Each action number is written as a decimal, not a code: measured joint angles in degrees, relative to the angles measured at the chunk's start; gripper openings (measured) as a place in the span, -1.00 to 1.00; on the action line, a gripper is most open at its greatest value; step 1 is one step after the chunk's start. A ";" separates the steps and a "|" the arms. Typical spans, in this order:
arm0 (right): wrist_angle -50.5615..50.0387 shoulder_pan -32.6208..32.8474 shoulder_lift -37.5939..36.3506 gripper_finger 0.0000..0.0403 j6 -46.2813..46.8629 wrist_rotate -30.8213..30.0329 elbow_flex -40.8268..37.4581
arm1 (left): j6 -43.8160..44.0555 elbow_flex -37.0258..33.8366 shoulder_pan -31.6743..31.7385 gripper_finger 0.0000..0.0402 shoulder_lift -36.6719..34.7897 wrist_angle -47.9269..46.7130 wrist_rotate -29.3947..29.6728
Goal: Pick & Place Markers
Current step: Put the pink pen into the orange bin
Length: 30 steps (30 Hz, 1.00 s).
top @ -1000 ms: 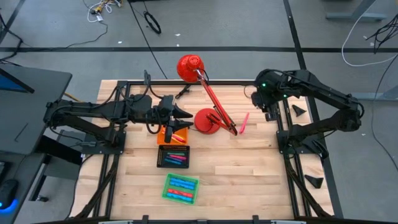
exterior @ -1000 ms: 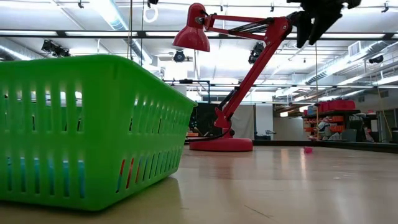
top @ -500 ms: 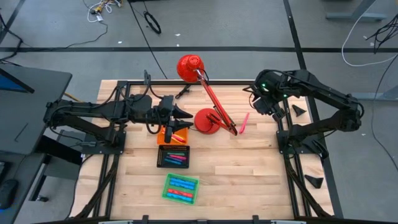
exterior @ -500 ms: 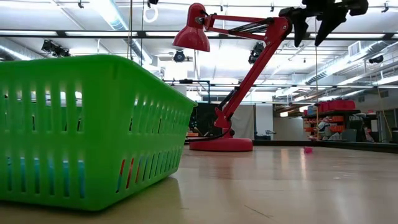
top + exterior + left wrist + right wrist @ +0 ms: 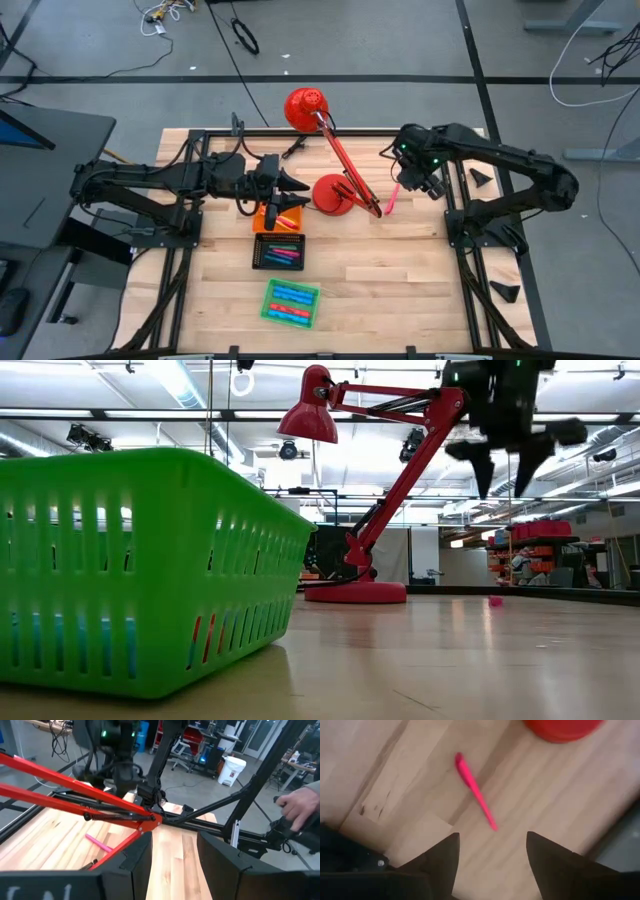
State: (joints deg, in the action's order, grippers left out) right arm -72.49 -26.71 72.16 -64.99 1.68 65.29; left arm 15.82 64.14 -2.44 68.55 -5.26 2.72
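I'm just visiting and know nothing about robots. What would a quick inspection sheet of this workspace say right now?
Surface: wooden table, bare at its right side.
Job's things: one pink marker loose beside the lamp base; others in the green tray and black tray.
Clutter: red desk lamp; orange tray.
Grippers: right gripper open above the pink marker; left gripper open over the orange tray, empty.
Cables: several on the floor.
Surroundings: a person's hand beyond the table.

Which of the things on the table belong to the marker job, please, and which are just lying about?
Job: pink marker lying loose on the table; markers in the black tray and green basket; orange tray; open right gripper above the loose marker.

Lying about: red lamp.
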 joint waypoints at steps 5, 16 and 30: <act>7.26 -1.15 0.00 0.15 -2.93 2.36 -8.13 | 0.25 0.00 0.00 -0.19 0.00 -1.07 0.00; 17.14 -3.98 5.96 0.15 -8.31 4.56 -15.18 | 1.10 0.00 0.02 -0.19 0.00 -1.08 0.02; 24.11 -7.88 17.79 0.15 -12.85 5.69 -15.18 | 1.13 0.00 0.02 -0.19 0.02 -1.05 0.40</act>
State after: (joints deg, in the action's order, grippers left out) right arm -48.38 -34.59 89.95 -77.84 7.38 50.11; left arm 16.95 64.14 -2.42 68.57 -6.31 3.12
